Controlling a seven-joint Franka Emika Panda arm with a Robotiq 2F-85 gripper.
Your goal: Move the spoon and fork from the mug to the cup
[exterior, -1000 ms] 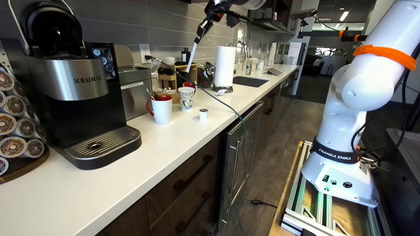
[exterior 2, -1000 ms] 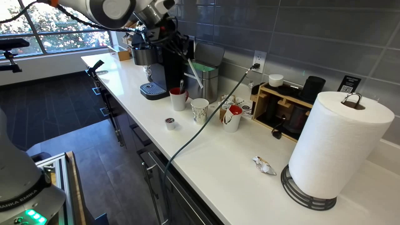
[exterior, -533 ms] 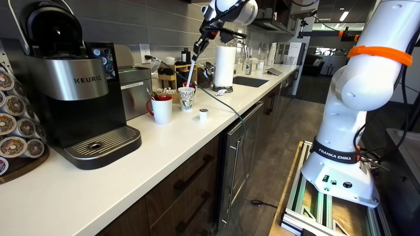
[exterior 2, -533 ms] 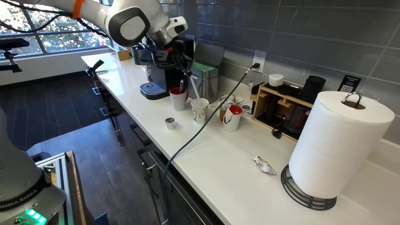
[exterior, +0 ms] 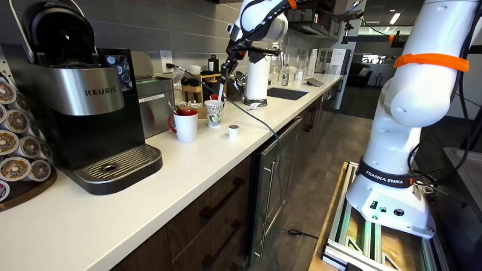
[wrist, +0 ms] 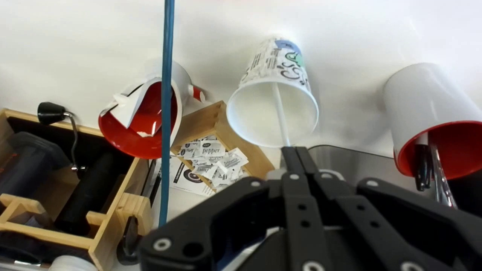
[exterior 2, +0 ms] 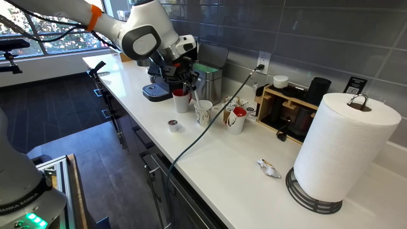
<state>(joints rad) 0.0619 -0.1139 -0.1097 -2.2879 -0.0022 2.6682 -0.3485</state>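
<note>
White tabletop (exterior 2: 222, 167), grey tile wall (exterior 2: 324, 28) behind. Patterned cup (exterior 2: 202, 114) stands upright; white stick-like utensil (wrist: 280, 113) goes down into it, slight tilt, lower end hidden. Hand (wrist: 297, 149) above, fingers pinched together on its upper end. Red-lined mug (exterior 2: 181, 103) just beside, toward coffee machine (exterior: 98, 92), holds a metal utensil (wrist: 438, 169) and black-ended piece (wrist: 422, 163). Second mug (exterior 2: 236, 125) on the cup's other side.

In exterior view: looks along counter (exterior: 180, 165), coffee maker (exterior: 86, 101) near, sink (exterior: 288, 93) beyond. In exterior view: roughly opposite way, paper towels (exterior 2: 346, 148) near, window (exterior 2: 78, 41) far. Wrist view: close, downward; all share patterned cup (wrist: 276, 71).
</note>
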